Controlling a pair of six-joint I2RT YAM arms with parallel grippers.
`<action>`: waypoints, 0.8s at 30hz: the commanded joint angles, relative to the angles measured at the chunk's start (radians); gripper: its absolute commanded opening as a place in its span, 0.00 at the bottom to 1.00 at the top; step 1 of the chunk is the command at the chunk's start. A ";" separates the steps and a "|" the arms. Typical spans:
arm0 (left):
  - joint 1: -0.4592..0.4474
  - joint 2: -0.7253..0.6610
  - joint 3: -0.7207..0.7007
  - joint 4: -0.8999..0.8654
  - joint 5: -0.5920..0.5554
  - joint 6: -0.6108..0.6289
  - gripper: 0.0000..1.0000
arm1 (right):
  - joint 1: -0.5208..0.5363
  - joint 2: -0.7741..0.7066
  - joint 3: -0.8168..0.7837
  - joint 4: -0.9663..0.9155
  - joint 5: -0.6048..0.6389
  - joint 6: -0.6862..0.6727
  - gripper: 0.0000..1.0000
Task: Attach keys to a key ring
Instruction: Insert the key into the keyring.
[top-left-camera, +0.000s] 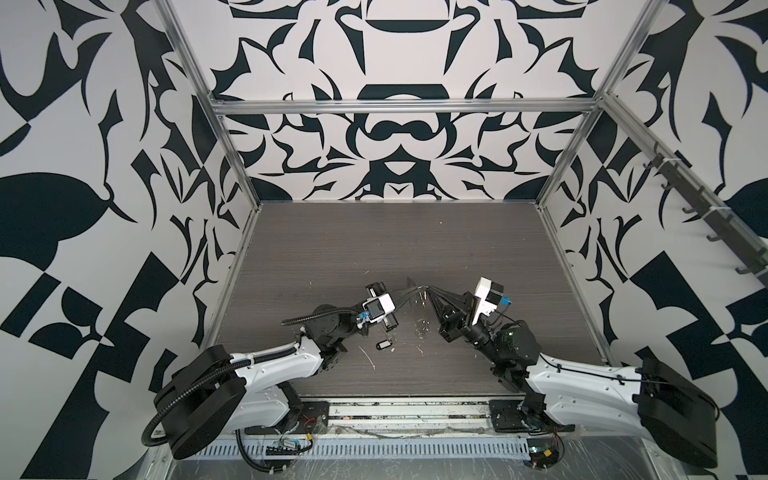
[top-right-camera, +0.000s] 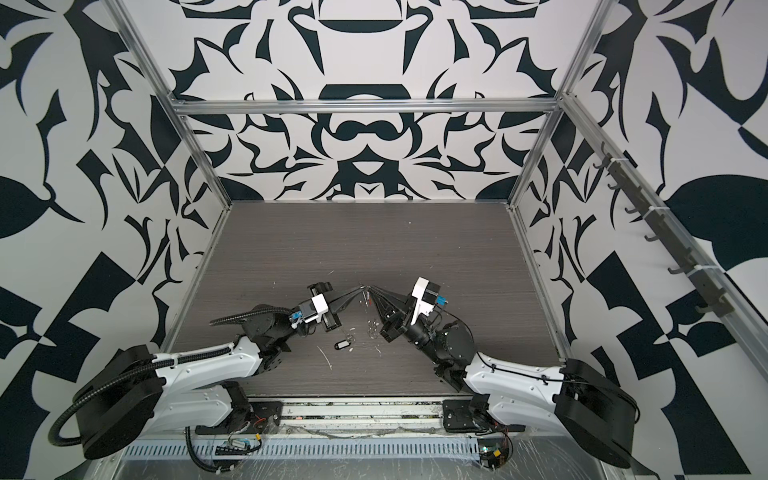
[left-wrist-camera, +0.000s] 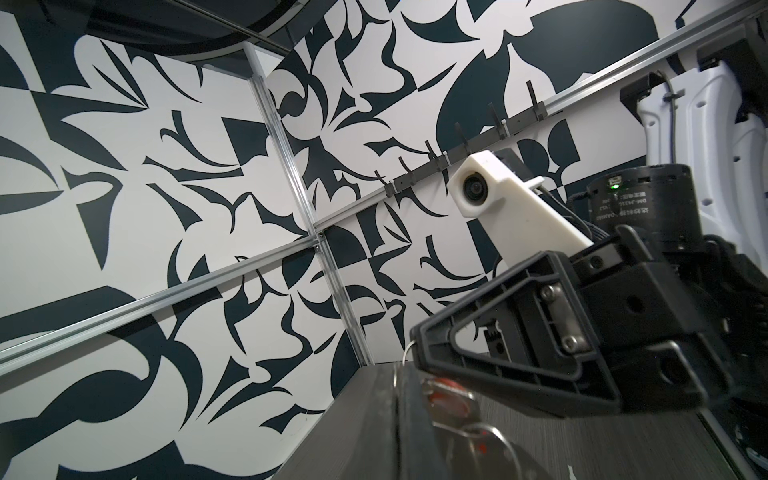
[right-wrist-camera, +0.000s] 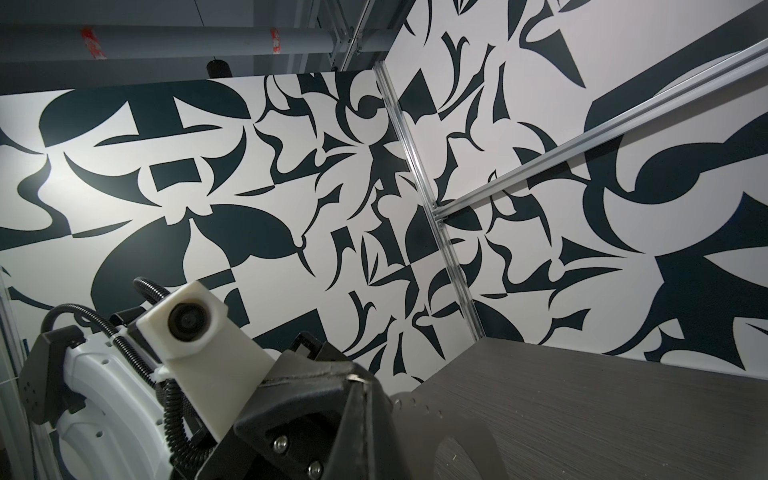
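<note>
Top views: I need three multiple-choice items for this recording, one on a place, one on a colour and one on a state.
1. Where is the black tag?
A. Lying on the table
B. Clamped in a gripper
C. Hung on a wall hook

2. What colour is the hanging tag under the gripper tips?
A. Blue
B. Green
C. Red

3. How do the left gripper and the right gripper stand?
A. Both wide open
B. Both shut, tips nearly meeting
C. One open, one shut, far apart

Answers:
1 A: in both top views the black tag lies flat on the table, nearer the robot than the gripper tips.
2 C: a small red piece dangles just below where the tips meet.
3 B: each gripper tapers to one closed point, and the two points face each other.
</note>
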 joint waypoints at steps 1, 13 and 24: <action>-0.005 -0.005 -0.010 0.077 0.013 -0.008 0.00 | 0.005 -0.011 0.038 0.053 0.024 0.004 0.00; -0.004 -0.012 -0.019 0.089 0.030 -0.011 0.00 | 0.005 0.008 0.030 0.052 0.093 0.021 0.00; -0.005 -0.028 -0.027 0.089 0.033 -0.013 0.00 | 0.005 0.089 0.046 0.052 0.108 0.128 0.00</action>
